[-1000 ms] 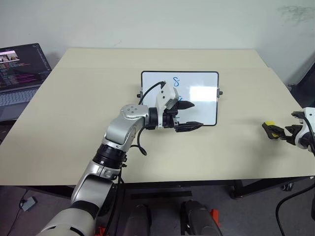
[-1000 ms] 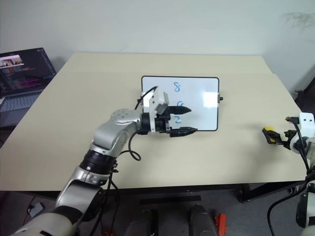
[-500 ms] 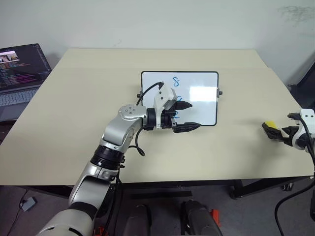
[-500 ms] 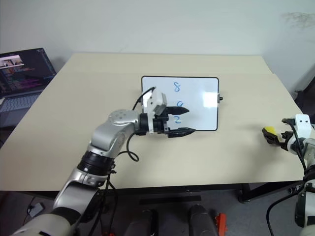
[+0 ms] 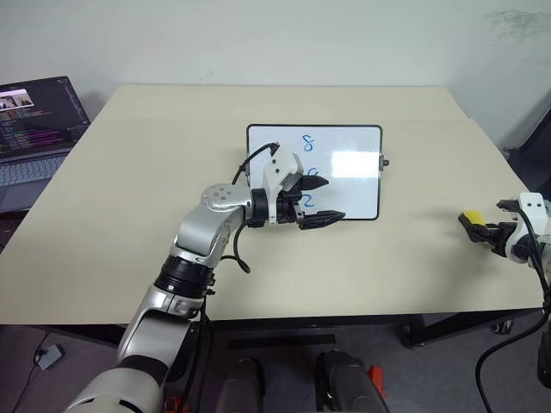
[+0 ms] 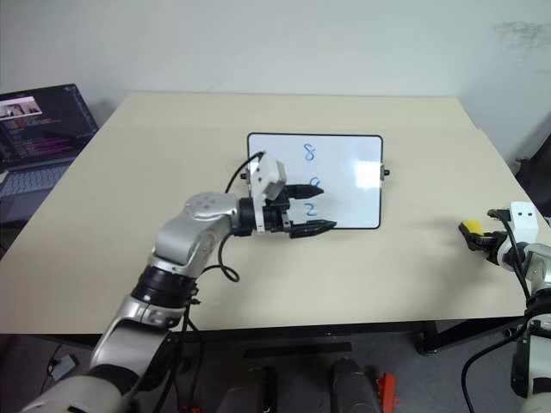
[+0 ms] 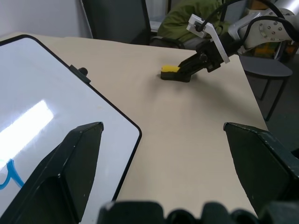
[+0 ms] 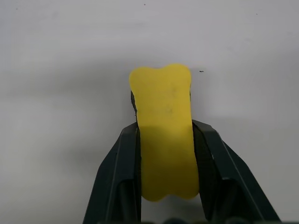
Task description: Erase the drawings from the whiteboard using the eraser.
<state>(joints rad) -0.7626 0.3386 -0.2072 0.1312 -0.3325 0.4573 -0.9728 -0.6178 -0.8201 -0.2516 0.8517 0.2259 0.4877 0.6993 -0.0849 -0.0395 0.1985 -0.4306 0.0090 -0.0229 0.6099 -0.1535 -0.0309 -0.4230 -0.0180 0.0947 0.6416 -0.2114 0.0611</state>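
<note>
Now the right end effector (image 8: 166, 186) is clamped on the eraser (image 8: 164, 135) (near the table (image 5: 129, 215) edge), left end effector (image 5: 317, 200) apart over the whiteboard (image 5: 349, 142) rim

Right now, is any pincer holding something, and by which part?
The right pincer holds the eraser by its two long sides. The left pincer is open, holding nothing.

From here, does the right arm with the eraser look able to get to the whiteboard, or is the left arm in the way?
Probably yes: bare table lies between the right gripper, shut on the eraser, and the whiteboard; the left gripper hovers open over the drawings.
</note>
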